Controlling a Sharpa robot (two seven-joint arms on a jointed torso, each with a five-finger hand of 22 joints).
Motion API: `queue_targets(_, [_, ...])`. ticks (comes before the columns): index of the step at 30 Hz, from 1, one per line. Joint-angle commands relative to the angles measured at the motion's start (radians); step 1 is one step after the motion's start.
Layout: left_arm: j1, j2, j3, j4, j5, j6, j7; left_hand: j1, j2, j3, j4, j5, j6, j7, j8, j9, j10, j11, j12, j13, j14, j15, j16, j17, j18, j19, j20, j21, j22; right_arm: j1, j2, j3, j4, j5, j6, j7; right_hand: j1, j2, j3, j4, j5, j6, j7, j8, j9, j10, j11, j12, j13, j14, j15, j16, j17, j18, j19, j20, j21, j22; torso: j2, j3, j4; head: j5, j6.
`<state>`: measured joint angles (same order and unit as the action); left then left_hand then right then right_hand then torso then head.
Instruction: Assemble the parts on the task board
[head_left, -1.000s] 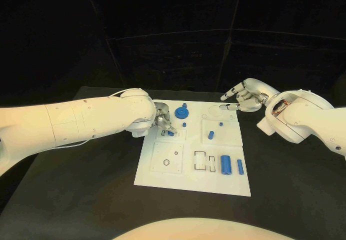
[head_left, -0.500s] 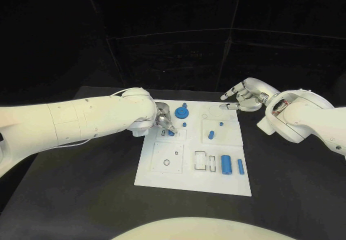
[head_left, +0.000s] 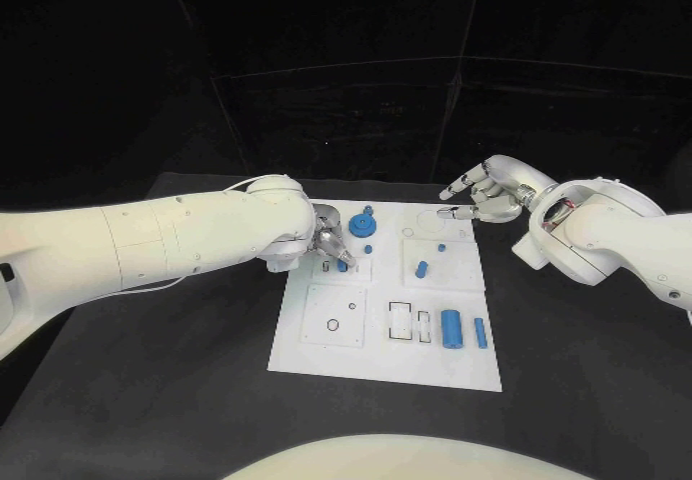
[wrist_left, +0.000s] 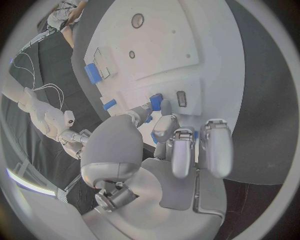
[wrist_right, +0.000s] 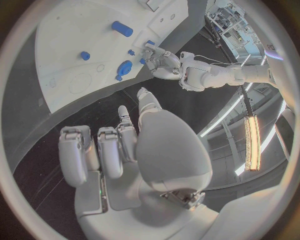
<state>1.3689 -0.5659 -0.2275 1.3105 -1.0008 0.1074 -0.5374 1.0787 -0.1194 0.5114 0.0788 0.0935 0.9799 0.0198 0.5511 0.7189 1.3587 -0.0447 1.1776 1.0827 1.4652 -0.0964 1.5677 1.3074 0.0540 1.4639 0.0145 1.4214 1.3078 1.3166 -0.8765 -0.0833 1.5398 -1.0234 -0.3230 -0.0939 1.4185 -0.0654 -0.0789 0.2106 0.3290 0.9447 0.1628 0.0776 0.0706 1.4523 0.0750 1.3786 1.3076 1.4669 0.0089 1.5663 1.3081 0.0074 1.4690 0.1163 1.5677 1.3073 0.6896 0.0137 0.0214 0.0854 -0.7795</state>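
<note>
White task board (head_left: 346, 355) lies mid-table. The left hand (head_left: 326, 243) pinches a small blue part (head_left: 342, 266) at its far-left corner; the right hand (head_left: 483, 198) hovers spread, empty, beyond the far-right edge, near a printed circle (head_left: 361, 226).

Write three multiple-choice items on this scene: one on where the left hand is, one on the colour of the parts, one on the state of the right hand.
1. Where is the left hand?
A. Over the task board's far left part
B. Over the board's near right corner
C. Off the board, on the black table

2. What colour are the parts, such as the large cylinder near the board's right edge?
A. Red
B. Blue
C. Yellow

3. What state is the right hand in?
A. Gripping the large cylinder
B. Pressing flat on the board
C. Holding nothing, fingers apart

Answers:
1 A: the head view shows the fingers above the far left panel, at a small blue part.
2 B: every piece on the white board is blue.
3 C: it hangs at the board's far right corner with nothing in its fingers.
</note>
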Motion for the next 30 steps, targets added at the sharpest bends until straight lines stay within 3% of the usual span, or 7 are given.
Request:
queue_targets(1, [-0.001,0.008,0.000,-0.004,0.000,0.024,0.000,-0.015,0.004,-0.013,0.004,-0.002,0.008,0.002,-0.001,0.002,0.002,-0.002,0.005,0.001,0.106,-0.006,0.003,0.263,-0.002,0.019,-0.006,-0.002,0.012,0.002,0.001,0.001,0.002,-0.003,-0.004,0.008,-0.002,0.010,-0.006,-0.001,0.005,-0.002,-0.002,0.006,0.000,-0.006,-0.001,-0.008,0.103,0.104,-0.008,0.005,0.263,-0.007,0.102,-0.007,0.003,0.263,0.000,-0.0003,0.0002,0.000,-0.001])
queue_targets(12, [-0.001,0.018,0.000,-0.020,0.000,0.034,-0.001,-0.038,0.008,-0.074,0.028,-0.003,0.013,0.002,-0.002,0.013,0.003,-0.002,0.009,0.004,0.106,-0.006,0.003,0.263,-0.002,0.019,-0.006,-0.003,0.014,0.002,0.001,0.001,0.003,-0.003,-0.006,0.008,-0.009,0.009,-0.015,0.003,-0.004,-0.004,-0.001,0.006,0.000,-0.007,0.000,-0.009,0.102,0.104,-0.007,0.005,0.263,-0.007,0.101,-0.007,0.003,0.263,0.000,-0.0007,0.0014,-0.004,-0.003])
queue_targets(19, [-0.001,0.013,0.000,-0.021,0.000,0.022,0.000,-0.107,-0.014,-0.203,0.093,-0.013,0.018,0.004,-0.006,0.023,0.003,0.000,0.012,0.007,0.106,-0.004,0.003,0.263,-0.002,0.019,-0.005,-0.005,0.014,0.002,0.001,0.001,0.002,-0.003,-0.009,0.009,-0.015,0.012,-0.029,0.008,-0.026,-0.007,-0.001,0.005,0.000,-0.011,0.000,-0.016,0.096,0.104,-0.007,0.005,0.263,-0.005,0.097,-0.007,-0.002,0.255,0.000,-0.0014,0.0016,-0.005,-0.001])
queue_targets(22, [-0.001,0.005,0.000,-0.015,0.000,0.009,0.001,-0.110,-0.015,-0.265,0.121,-0.040,0.019,0.001,-0.009,0.028,0.003,-0.001,0.014,0.009,0.106,-0.005,0.003,0.263,-0.002,0.020,-0.007,-0.004,0.017,0.002,0.001,0.001,0.002,-0.003,-0.010,0.010,-0.016,0.012,-0.030,0.009,-0.028,-0.008,-0.001,0.005,0.000,-0.012,0.000,-0.017,0.095,0.104,-0.007,0.005,0.263,-0.005,0.095,-0.007,-0.003,0.253,0.000,-0.0019,0.0015,-0.005,0.000])
queue_targets(25, [-0.001,-0.006,0.002,-0.005,0.000,-0.005,0.002,-0.108,-0.011,-0.306,0.143,-0.042,0.020,0.001,-0.011,0.032,0.003,-0.001,0.015,0.010,0.106,-0.007,0.003,0.263,-0.002,0.021,-0.007,-0.004,0.019,0.002,0.001,0.001,0.000,-0.003,-0.013,0.011,-0.020,0.013,-0.035,0.012,-0.029,-0.011,0.000,0.004,-0.001,-0.016,0.001,-0.024,0.090,0.103,-0.007,0.003,0.260,-0.002,0.089,-0.007,-0.009,0.244,0.000,-0.0022,0.0016,-0.007,0.002])
queue_targets(30, [0.001,-0.015,0.016,0.004,-0.001,-0.018,0.004,-0.107,-0.013,-0.364,0.176,-0.046,0.020,-0.001,-0.011,0.039,0.001,-0.005,0.012,0.006,0.106,-0.009,0.003,0.263,-0.002,0.021,-0.011,-0.005,0.020,0.002,0.000,0.001,-0.003,-0.003,-0.019,0.014,-0.022,0.014,-0.041,0.015,-0.027,-0.017,0.002,0.001,-0.002,-0.025,0.002,-0.036,0.080,0.101,-0.006,-0.002,0.254,0.001,0.082,-0.007,-0.017,0.233,-0.001,-0.0014,0.0002,-0.007,0.005])
